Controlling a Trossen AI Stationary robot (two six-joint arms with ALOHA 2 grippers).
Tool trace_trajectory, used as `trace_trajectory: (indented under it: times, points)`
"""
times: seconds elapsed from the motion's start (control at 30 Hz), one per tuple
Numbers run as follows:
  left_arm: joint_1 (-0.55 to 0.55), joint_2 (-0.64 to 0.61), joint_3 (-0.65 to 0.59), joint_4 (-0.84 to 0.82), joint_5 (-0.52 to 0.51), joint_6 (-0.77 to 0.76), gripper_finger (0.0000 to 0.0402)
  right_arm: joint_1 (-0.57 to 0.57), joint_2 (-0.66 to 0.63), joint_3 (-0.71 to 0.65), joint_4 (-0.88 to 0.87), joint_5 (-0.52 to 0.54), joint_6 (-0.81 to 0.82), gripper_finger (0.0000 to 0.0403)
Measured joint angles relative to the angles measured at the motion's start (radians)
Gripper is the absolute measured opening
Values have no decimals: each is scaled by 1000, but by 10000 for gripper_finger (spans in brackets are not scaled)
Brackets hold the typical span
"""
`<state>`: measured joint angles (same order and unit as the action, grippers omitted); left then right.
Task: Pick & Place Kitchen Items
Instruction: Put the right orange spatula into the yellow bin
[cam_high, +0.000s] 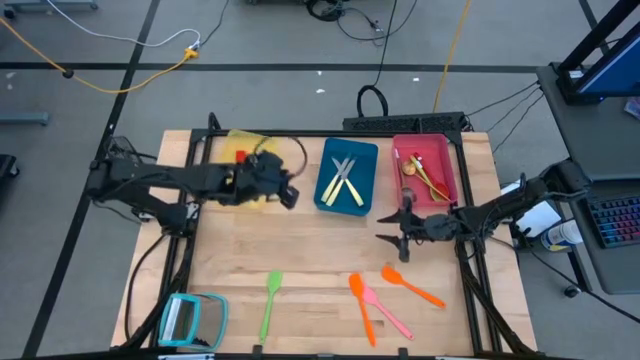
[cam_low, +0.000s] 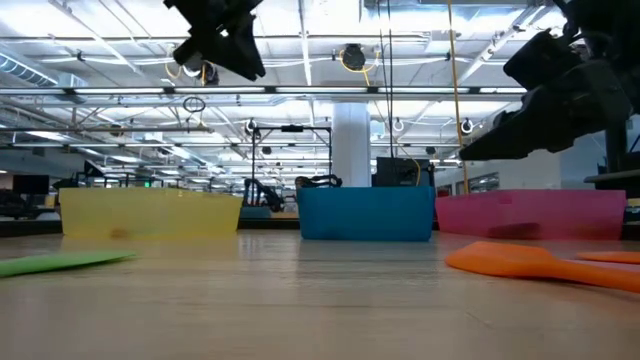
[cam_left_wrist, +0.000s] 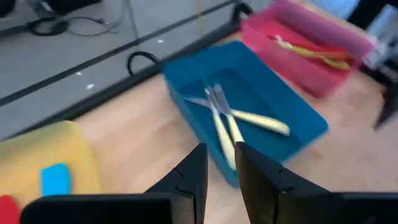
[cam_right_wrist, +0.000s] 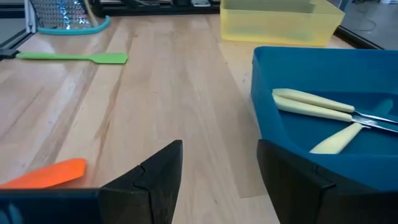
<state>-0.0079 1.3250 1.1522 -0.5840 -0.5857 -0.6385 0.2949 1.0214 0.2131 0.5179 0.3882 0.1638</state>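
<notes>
Waiting on the bare wood in front of the blue tray (cam_high: 347, 176) are four loose utensils: a green spatula (cam_high: 269, 303), an orange spatula (cam_high: 361, 308) crossed by a pink spoon (cam_high: 385, 312), and an orange spoon (cam_high: 410, 285) nearest the front corner of the red tray (cam_high: 427, 166). I judge all of them light, stiff plastic, smooth enough to skid on the surface, so the slim handle at mid-length looks like the place to pinch, not the broad blade. Cream-handled knives (cam_high: 342, 182) already lie in the blue tray.

My right tool (cam_high: 405, 238) hovers above the surface just in front of the blue tray's near right corner, fingers half open and empty. My left tool (cam_high: 283, 190) hangs high between the yellow tray (cam_high: 252, 142) and the blue tray, fingers narrowed to a slim gap with nothing visible between them.
</notes>
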Motion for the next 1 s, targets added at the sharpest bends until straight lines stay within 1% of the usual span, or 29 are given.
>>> trace_trajectory:
  times: [0.17,0.27,0.33,0.37,0.5,0.63,0.73,0.87,1.0]
  points:
    - [-93,63,-1,82,0,4,88,18,0,0,-20,0,12,201]
    - [-131,117,0,151,0,5,88,29,3,0,-56,0,40,201]
    - [-149,150,-2,169,0,6,88,35,6,-1,-62,0,54,201]
    - [-155,170,-1,205,0,5,88,38,7,0,-70,0,59,201]
    - [-178,235,-1,245,2,32,88,41,7,0,-75,1,60,201]
    - [-191,298,-1,262,11,108,88,37,7,0,-29,5,44,201]
    - [-192,348,-2,278,16,117,88,27,7,0,21,5,25,201]
    - [-192,397,-1,367,81,85,88,10,7,0,77,6,41,201]
    - [-192,432,-2,456,120,116,88,-1,7,0,92,3,62,201]
